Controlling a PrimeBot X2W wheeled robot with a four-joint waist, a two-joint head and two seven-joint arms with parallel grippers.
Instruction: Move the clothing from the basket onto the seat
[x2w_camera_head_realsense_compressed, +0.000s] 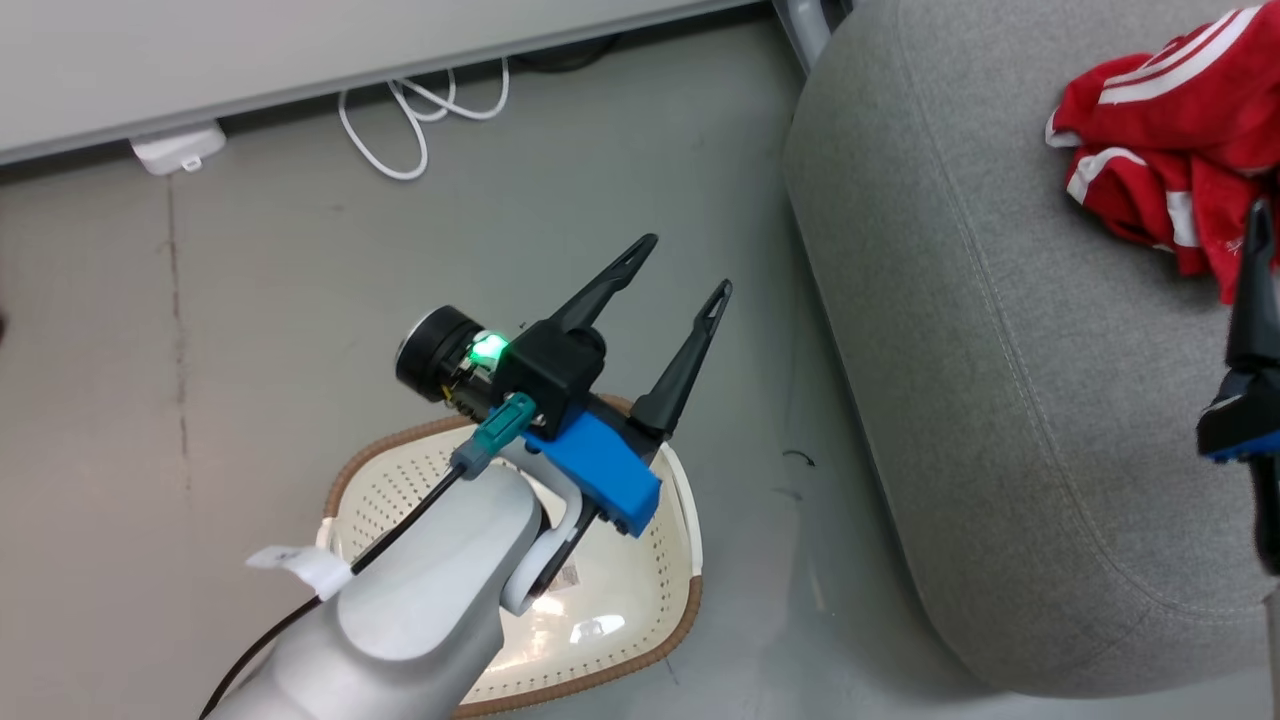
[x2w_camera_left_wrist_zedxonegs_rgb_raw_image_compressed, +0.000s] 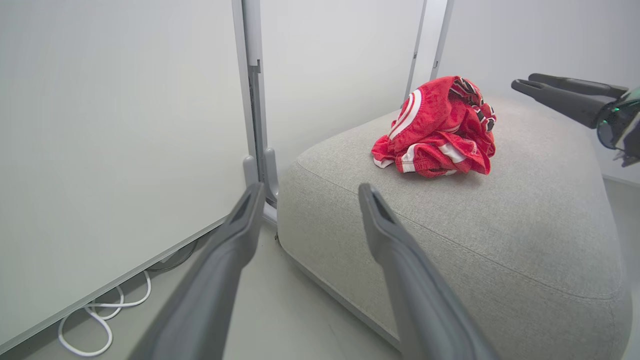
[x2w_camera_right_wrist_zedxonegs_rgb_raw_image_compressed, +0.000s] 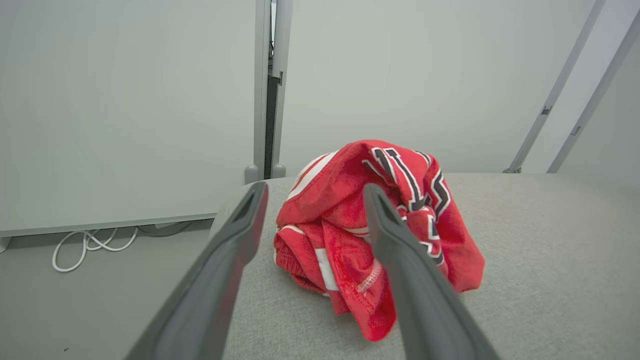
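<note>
Clothing (x2w_camera_head_realsense_compressed: 1180, 120) is laid on the seat (x2w_camera_head_realsense_compressed: 1000, 350); the basket (x2w_camera_head_realsense_compressed: 686, 610) looks empty. Left gripper (x2w_camera_head_realsense_compressed: 685, 264) and right gripper (x2w_camera_right_wrist_zedxonegs_rgb_raw_image_compressed: 315, 189) are held wide, empty. The right should be drawn back clear of folds.

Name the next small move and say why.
Likely draw the right gripper back: it is open, the clothing lies heaped on the seat, and the visible part of the basket, below the open left gripper, holds nothing.
</note>
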